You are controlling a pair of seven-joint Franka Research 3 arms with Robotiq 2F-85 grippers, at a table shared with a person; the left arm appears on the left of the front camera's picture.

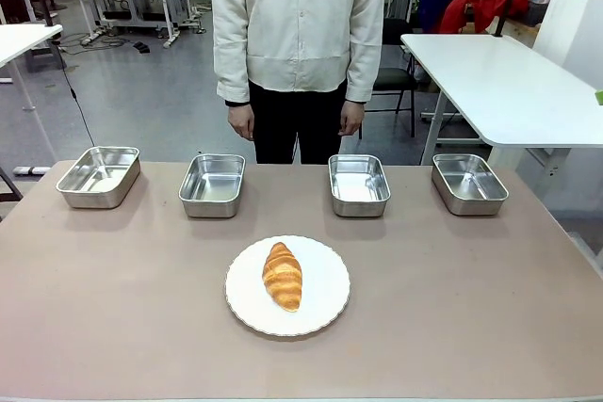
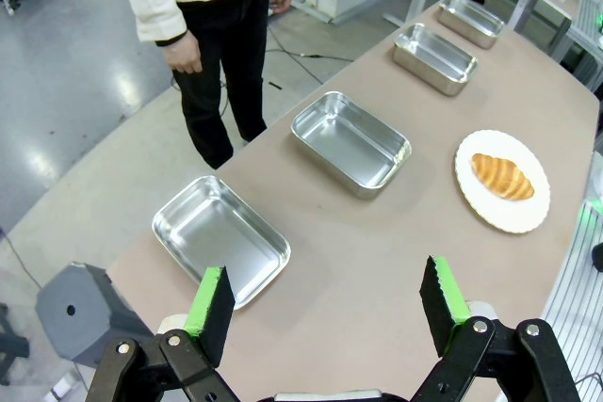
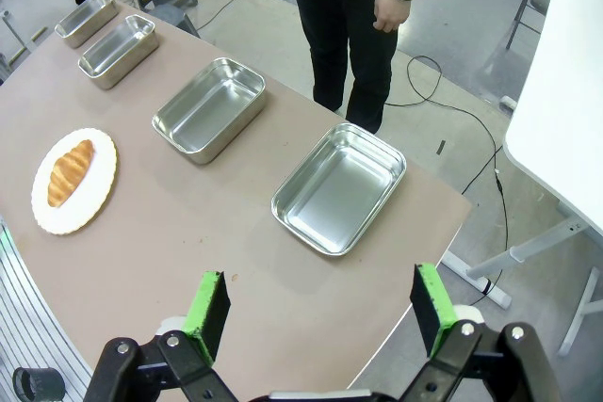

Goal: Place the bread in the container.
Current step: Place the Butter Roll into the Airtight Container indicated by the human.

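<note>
The bread, a golden-brown croissant, lies on a round white plate at the table's near middle; it also shows as the bread and the bread in the wrist views. Several identical steel containers stand in a row along the far edge, such as one container and another container. My left gripper hangs open high above the table's left end, over a container. My right gripper hangs open high above the right end, near a container. Nothing is between either pair of fingers.
A person stands at the far side behind the middle containers, one hand and the other hand hanging down. A white side table stands at the back right. Bare tabletop surrounds the plate.
</note>
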